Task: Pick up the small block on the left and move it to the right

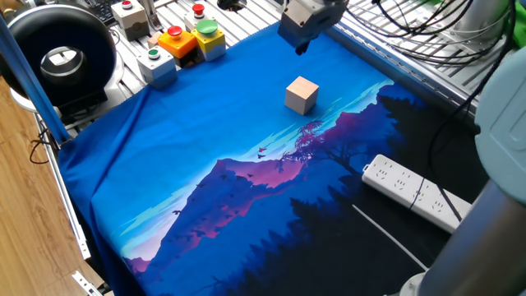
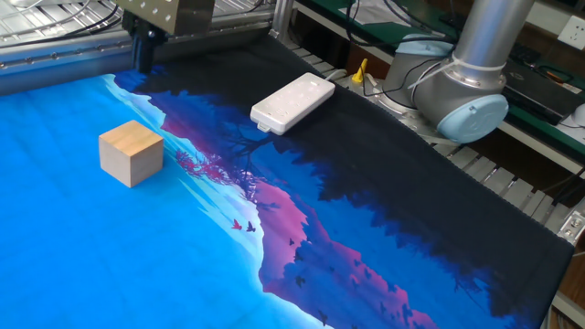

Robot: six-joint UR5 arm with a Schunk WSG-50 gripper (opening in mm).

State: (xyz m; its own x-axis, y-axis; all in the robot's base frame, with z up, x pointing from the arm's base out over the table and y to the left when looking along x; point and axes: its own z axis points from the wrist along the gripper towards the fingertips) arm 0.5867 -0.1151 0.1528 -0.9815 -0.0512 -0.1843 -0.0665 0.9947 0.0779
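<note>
The small block (image 1: 302, 94) is a plain tan wooden cube standing on the blue cloth (image 1: 205, 148). It also shows in the other fixed view (image 2: 131, 153), at the left. My gripper (image 1: 300, 46) hangs above the cloth's far edge, behind the block and clear of it. In the other fixed view the gripper (image 2: 142, 57) is up and slightly right of the block, with only dark fingers (image 2: 143, 50) showing below its metal body. It holds nothing. The gap between the fingers does not show.
A white power strip (image 1: 419, 195) lies on the dark part of the cloth, also in the other fixed view (image 2: 292, 102). Button boxes (image 1: 185, 39) stand at the far corner, next to a black round device (image 1: 57, 57). The arm's base (image 2: 457, 87) stands beside the table.
</note>
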